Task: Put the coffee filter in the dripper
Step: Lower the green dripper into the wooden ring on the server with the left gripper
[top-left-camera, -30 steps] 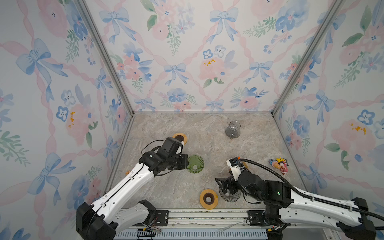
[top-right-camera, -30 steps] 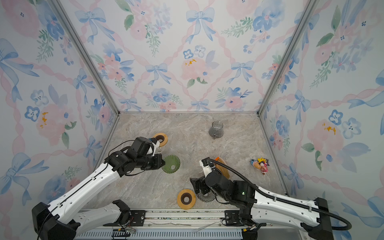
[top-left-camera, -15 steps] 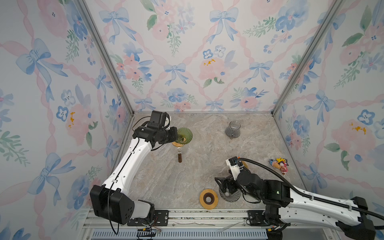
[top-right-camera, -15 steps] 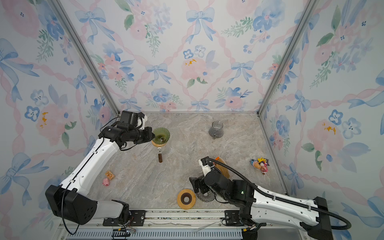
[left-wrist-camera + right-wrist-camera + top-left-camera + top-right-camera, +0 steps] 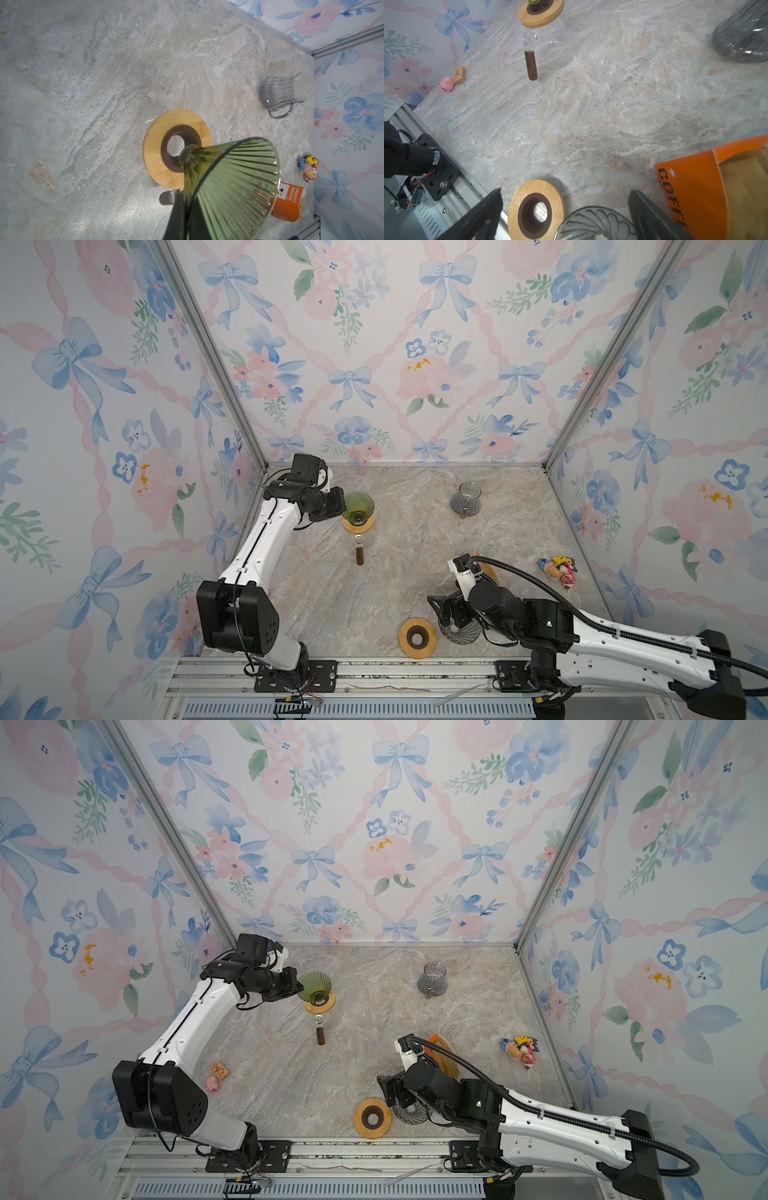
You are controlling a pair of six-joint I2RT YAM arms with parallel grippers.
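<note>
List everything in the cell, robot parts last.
green dripper: 1, green, held over back-left ring
carafe: 1, clear, back left
wooden rings: 2, tan, this one front, another on carafe
pitcher: 1, grey, back right
clear dripper: 1, clear, front, below right gripper
filter box: 1, orange, right of centre
pig toy: 1, pink, left
block: 1, tan, beside pig
toy cluster: 1, multicoloured, right
left gripper: 1, black, shut on green dripper
right gripper: 1, black, open
</note>
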